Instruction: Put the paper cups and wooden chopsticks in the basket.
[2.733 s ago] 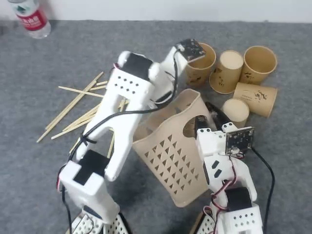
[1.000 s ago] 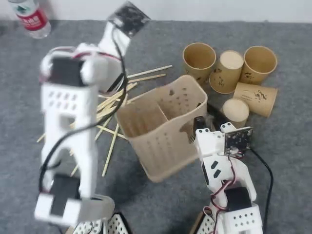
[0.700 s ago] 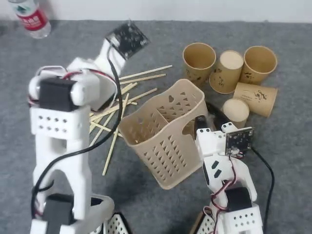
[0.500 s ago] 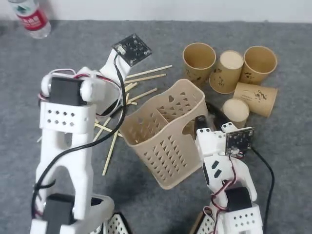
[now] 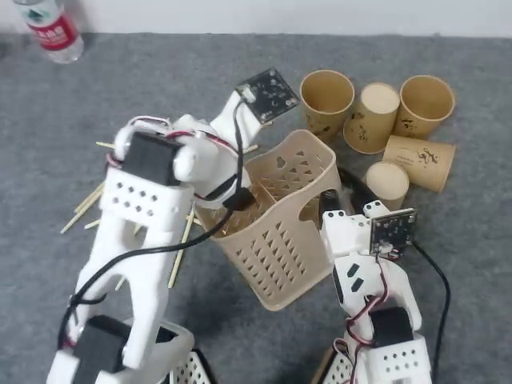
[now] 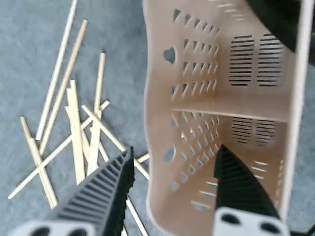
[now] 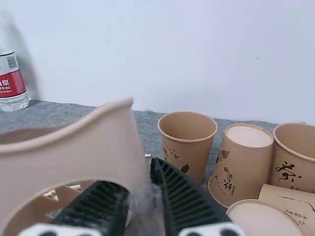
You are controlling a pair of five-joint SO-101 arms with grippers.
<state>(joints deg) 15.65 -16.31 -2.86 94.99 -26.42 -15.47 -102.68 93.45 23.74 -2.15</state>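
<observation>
The basket (image 5: 280, 240) is tilted at centre, and I have its right rim pinched in my right gripper (image 7: 140, 179), jaws nearly closed on the wall. My left gripper (image 6: 174, 152) gapes wide and empty, straddling the basket's left wall. Wooden chopsticks (image 6: 74, 123) lie to the left, paper cups (image 5: 378, 112) at the far right.

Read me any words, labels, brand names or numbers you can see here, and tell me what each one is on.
On the water bottle, the red label: white print, cut off at the picture's edge but showing "泉" and "SPRING".
On the paper cups: dark brush-style marks, not readable as words.
On the basket and chopsticks: no text.
</observation>
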